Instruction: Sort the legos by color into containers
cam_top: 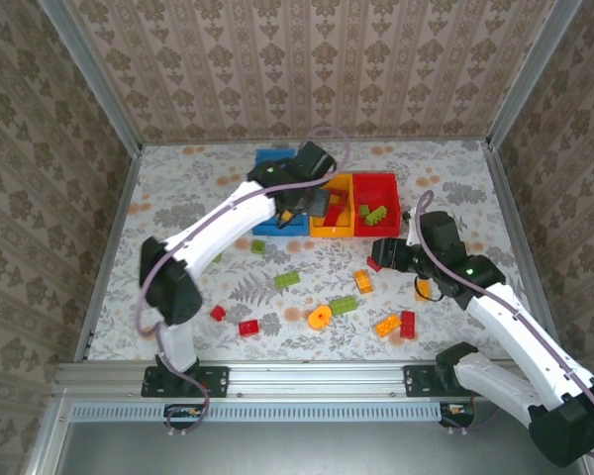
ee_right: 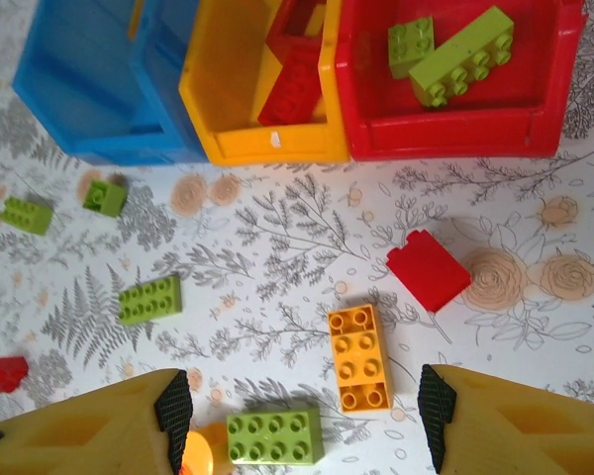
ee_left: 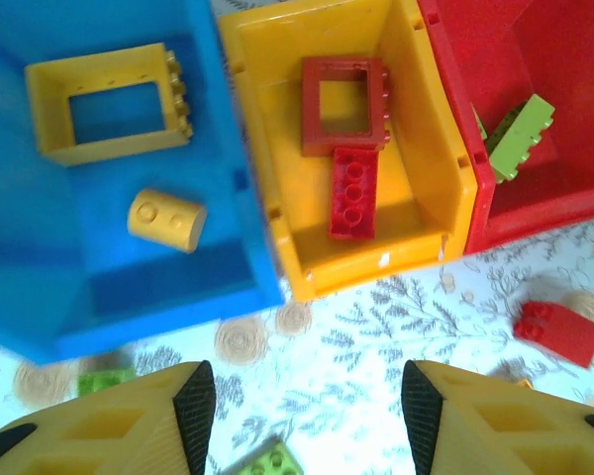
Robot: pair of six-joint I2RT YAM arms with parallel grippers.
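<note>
Three containers stand side by side at the back. The blue bin (ee_left: 109,287) holds a yellow frame (ee_left: 107,104) and a yellow cylinder (ee_left: 166,219). The yellow bin (ee_left: 277,198) holds a red frame (ee_left: 345,103) and a red brick (ee_left: 353,193). Green bricks (ee_left: 515,137) lie in the red bin (ee_left: 554,213). My left gripper (ee_left: 307,406) hangs open and empty over the table just in front of the bins. My right gripper (ee_right: 302,416) is open above an orange brick (ee_right: 359,370) and a green brick (ee_right: 274,436), gripping neither.
Loose legos lie scattered on the flowered table: a red brick (ee_right: 428,268), green bricks (ee_right: 149,299) (cam_top: 286,280), an orange ring (cam_top: 320,317), an orange brick (cam_top: 387,325) and red bricks (cam_top: 248,328) (cam_top: 408,324). Walls enclose the table on three sides.
</note>
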